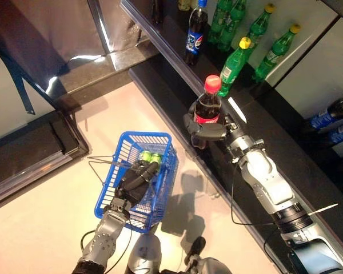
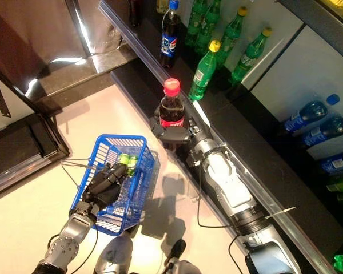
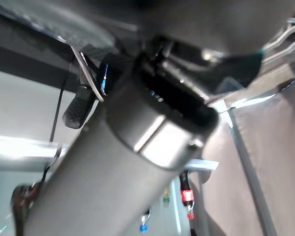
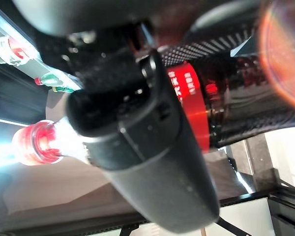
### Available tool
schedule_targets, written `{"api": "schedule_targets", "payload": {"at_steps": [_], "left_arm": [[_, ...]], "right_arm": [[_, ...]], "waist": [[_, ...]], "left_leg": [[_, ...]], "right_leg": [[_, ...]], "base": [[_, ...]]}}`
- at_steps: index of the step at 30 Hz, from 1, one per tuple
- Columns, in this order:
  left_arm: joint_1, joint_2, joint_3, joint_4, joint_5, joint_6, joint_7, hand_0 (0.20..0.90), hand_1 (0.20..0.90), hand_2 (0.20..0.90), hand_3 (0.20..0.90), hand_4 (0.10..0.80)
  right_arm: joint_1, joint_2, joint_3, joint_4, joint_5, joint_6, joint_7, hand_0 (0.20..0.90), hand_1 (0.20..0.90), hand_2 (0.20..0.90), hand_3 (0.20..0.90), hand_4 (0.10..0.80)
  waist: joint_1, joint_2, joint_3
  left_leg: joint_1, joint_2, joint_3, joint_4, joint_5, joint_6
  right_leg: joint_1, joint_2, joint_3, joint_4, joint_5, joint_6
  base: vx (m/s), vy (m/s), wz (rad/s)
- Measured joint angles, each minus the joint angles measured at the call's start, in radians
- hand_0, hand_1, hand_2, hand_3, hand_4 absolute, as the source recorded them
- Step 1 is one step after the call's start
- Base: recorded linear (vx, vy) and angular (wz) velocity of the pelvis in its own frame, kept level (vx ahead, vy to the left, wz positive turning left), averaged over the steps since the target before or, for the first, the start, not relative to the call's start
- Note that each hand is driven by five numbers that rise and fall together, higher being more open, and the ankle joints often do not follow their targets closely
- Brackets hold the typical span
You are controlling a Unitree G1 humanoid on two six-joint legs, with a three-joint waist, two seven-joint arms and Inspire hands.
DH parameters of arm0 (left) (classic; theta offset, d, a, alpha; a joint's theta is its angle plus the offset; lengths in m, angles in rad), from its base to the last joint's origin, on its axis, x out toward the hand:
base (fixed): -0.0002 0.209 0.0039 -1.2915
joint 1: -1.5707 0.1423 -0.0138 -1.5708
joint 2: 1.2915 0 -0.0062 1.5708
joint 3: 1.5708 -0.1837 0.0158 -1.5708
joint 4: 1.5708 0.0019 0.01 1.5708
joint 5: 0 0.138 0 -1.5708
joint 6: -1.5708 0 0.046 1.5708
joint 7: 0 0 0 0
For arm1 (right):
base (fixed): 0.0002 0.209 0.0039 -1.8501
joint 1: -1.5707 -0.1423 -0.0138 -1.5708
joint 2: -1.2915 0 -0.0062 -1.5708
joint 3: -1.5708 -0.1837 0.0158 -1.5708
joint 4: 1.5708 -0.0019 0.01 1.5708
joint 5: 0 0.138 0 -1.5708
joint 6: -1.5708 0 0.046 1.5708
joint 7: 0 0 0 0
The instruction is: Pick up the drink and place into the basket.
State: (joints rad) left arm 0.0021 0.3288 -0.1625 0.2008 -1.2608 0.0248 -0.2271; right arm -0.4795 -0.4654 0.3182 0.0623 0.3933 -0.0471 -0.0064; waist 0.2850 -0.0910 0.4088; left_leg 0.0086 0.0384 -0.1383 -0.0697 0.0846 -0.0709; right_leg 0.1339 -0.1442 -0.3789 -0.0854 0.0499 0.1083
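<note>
A cola bottle [image 1: 207,108] with a red cap and red label stands upright in my right hand [image 1: 208,132], just off the dark shelf's front edge. The fingers wrap round the bottle's lower half. Its red cap [image 4: 37,142] shows past the hand in the right wrist view. Lower left, a blue wire basket [image 1: 131,137] hangs over the pale floor with my left hand [image 1: 134,181] curled over its middle. Green drinks [image 1: 150,155] lie inside the basket. The bottle is up and to the right of the basket, not above it.
The dark shelf [image 1: 257,120] runs diagonally from the top centre to the lower right. On it stand several green bottles [image 1: 234,60] and a dark cola bottle with a blue cap [image 1: 195,31]. Blue bottles [image 1: 331,111] lie further right. A dark raised platform [image 1: 40,148] lies at the left.
</note>
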Motion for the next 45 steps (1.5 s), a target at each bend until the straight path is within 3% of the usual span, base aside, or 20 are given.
{"api": "schedule_targets", "payload": {"at_steps": [7,19,38,45], "left_arm": [[-0.003,0.044,-0.058,-0.104,0.017,0.051,-0.018,0.300,0.300,0.300,0.200,0.100],[-0.035,0.122,-0.092,-0.163,0.118,0.155,-0.113,0.300,0.300,0.300,0.200,0.100],[-0.091,0.209,-0.173,-0.272,0.142,0.207,-0.231,0.300,0.300,0.300,0.200,0.100],[-0.114,0.235,-0.181,-0.292,0.142,0.228,-0.267,0.300,0.300,0.300,0.200,0.100]], "right_arm": [[-0.001,0.000,0.028,0.000,-0.003,0.021,0.000,0.300,0.300,0.300,0.200,0.100],[-0.009,-0.002,0.063,0.000,-0.023,0.041,0.006,0.300,0.300,0.300,0.200,0.100],[-0.072,-0.056,0.183,0.009,-0.177,0.082,0.049,0.300,0.300,0.300,0.200,0.100],[-0.134,-0.076,0.228,0.099,-0.272,0.098,0.068,0.300,0.300,0.300,0.200,0.100]], "waist": [[0.004,0.000,0.000],[0.015,0.000,0.000],[0.042,0.000,0.000],[0.046,0.000,0.000]], "left_leg": [[-0.001,0.000,-0.004,0.000,0.000,0.000],[-0.005,-0.001,-0.009,0.001,0.002,-0.003],[-0.011,-0.006,-0.025,0.003,0.004,-0.004],[-0.011,-0.009,-0.040,0.004,0.010,-0.005]], "right_leg": [[0.001,0.000,-0.002,0.000,-0.002,0.001],[0.000,0.000,-0.004,0.000,-0.007,0.003],[0.004,-0.001,-0.029,0.000,-0.007,0.004],[0.012,-0.002,-0.040,0.000,-0.009,0.005]], "base": [[0.002,0.001,0.00],[0.000,0.000,0.00],[0.001,0.001,0.02],[0.006,-0.002,0.06]]}}
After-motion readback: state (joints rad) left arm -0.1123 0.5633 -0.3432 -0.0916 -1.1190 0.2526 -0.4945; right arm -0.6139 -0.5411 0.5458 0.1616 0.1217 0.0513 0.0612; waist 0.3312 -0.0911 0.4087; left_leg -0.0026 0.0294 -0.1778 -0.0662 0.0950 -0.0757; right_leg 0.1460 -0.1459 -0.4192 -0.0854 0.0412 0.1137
